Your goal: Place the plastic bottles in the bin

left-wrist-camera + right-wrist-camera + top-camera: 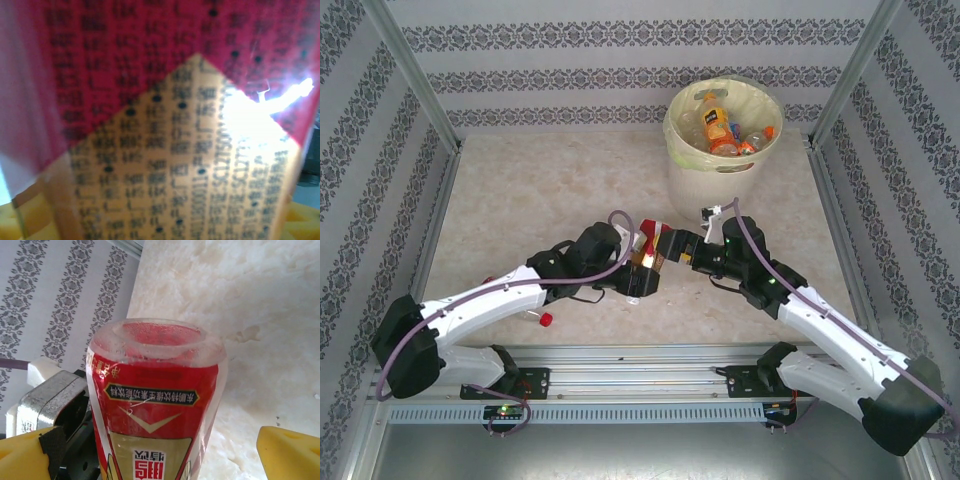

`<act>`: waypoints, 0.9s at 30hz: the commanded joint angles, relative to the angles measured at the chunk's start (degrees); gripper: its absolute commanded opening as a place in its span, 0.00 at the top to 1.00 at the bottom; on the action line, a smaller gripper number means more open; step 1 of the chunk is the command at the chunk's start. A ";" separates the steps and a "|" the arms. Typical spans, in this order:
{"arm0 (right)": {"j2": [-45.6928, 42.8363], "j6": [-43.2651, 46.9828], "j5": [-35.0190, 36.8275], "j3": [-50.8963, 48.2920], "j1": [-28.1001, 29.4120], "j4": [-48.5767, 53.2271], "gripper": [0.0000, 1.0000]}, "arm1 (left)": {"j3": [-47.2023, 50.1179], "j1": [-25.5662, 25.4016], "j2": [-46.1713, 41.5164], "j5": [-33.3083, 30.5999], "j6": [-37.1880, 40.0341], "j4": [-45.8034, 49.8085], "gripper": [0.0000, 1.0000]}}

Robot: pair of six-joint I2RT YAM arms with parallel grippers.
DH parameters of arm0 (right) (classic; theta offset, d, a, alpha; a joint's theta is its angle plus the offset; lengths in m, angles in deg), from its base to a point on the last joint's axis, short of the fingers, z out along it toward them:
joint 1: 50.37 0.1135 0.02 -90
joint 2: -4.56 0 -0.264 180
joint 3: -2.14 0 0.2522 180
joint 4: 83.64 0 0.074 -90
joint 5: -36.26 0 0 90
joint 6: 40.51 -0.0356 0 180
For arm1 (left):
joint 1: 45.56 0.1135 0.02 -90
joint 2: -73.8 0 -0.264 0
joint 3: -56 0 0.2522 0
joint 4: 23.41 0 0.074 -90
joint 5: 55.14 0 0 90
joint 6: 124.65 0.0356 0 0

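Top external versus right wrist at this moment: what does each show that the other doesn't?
Top external: the round cream-white bin holding several plastic bottles, and both arms meeting mid-table. Right wrist: close up, the clear end and label print of the red-labelled plastic bottle, yellow fingertips apart either side. Both: that bottle and the pale marbled table.

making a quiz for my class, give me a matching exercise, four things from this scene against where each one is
Things
1. red-labelled bottle
2. orange-labelled bottle
3. red cap
4. bin

Places
A. far-right part of the table
B. near-left part of the table
C. inside the bin
D. raised over mid table, between the jaws

Pairs: 1-D, 2-C, 3-B, 4-A
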 commanded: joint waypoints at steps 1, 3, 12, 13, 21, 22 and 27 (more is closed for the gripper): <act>-2.06 -0.40 1.37 1.63 0.61 -0.58 0.02 | 1.04 -1.46 -1.47 2.89 -0.24 -4.42 0.33; -2.57 -0.31 0.60 1.69 0.65 -0.58 0.02 | 1.29 -1.97 -1.33 4.21 -0.24 -5.17 0.32; -4.31 0.30 -1.17 2.14 0.63 -1.09 0.02 | 3.52 -3.24 -1.35 6.97 -0.95 -10.78 0.31; -4.23 0.30 -1.23 2.24 0.69 -1.23 0.02 | 3.50 -3.25 -1.21 6.95 -1.02 -11.04 0.31; -1.36 -0.56 -1.05 2.94 0.69 -2.09 0.03 | 4.02 -3.60 -1.58 6.14 -1.00 -12.68 0.30; -1.24 -0.69 -0.22 2.94 0.70 -1.72 0.06 | 3.99 -3.71 -1.78 5.90 -0.91 -12.70 0.30; -0.57 -0.15 2.98 4.06 0.70 1.06 0.17 | 3.76 -4.02 -2.46 5.19 -0.22 -12.36 0.30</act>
